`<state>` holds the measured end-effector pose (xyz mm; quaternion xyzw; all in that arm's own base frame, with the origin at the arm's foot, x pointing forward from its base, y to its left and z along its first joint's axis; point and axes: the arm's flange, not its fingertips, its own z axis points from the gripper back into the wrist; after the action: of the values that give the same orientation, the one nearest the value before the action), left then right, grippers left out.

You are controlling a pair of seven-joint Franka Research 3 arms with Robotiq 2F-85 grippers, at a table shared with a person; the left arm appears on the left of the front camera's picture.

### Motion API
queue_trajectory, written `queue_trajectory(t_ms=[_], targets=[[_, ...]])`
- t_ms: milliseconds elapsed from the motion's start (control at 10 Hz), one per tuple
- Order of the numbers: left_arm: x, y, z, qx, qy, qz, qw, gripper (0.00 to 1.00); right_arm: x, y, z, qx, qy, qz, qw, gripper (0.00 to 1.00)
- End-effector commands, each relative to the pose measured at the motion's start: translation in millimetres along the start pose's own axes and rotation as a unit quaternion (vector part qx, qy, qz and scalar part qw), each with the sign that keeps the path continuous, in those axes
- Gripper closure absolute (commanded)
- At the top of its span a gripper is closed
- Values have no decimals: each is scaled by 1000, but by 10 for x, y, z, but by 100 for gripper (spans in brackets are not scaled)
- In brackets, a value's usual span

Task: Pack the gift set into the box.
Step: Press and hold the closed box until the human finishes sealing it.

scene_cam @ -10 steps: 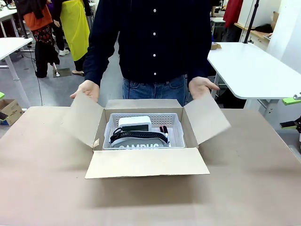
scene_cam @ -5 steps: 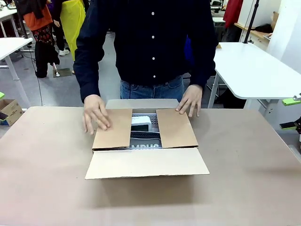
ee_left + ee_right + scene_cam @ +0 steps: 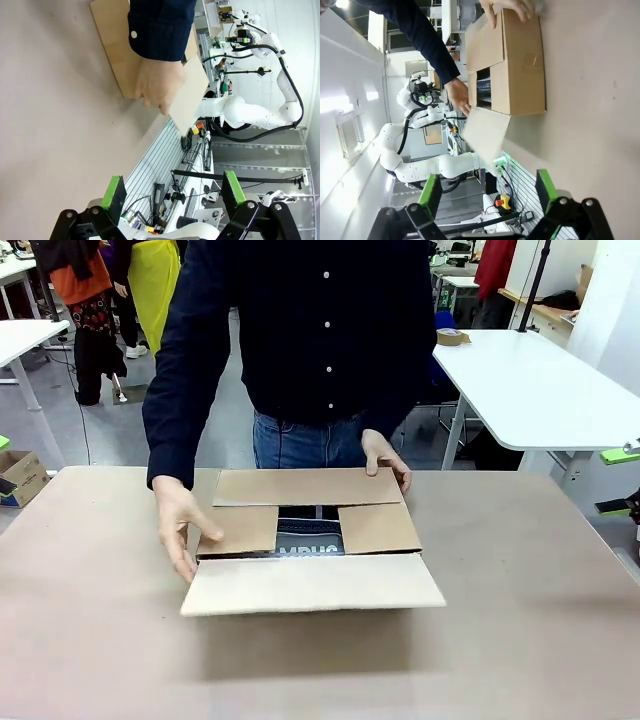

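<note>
A person (image 3: 320,340) has just folded the far flap (image 3: 305,487) over the plain brown corrugated cardboard box (image 3: 375,528) at the table's (image 3: 520,590) far edge, with the grey-lettered gift set (image 3: 308,548) inside and only the near flap (image 3: 310,585) left open; left gripper (image 3: 172,190) and right gripper (image 3: 487,190) hang spread and empty.

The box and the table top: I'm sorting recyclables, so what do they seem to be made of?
The box looks like plain brown cardboard, matte and unprinted: thin stiff flaps folding at creases. The table top is a dull, uniform grey-brown with no shine or grain; perhaps laminate or a paper covering, which the look leaves open.
</note>
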<state>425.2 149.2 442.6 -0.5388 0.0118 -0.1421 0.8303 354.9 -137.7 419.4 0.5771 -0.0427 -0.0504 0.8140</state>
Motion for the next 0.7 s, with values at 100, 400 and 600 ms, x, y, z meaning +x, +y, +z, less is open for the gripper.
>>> queue_trajectory(t_ms=[100, 400, 600], targets=[[-28, -33, -22, 2, -6, 6, 1000, 0, -17, -6, 13, -3, 6, 14, 1000, 0], [-28, -33, -22, 2, -6, 6, 1000, 0, -17, -6, 13, -3, 6, 14, 1000, 0], [-28, -33, -22, 2, -6, 6, 1000, 0, -17, -6, 13, -3, 6, 14, 1000, 0]])
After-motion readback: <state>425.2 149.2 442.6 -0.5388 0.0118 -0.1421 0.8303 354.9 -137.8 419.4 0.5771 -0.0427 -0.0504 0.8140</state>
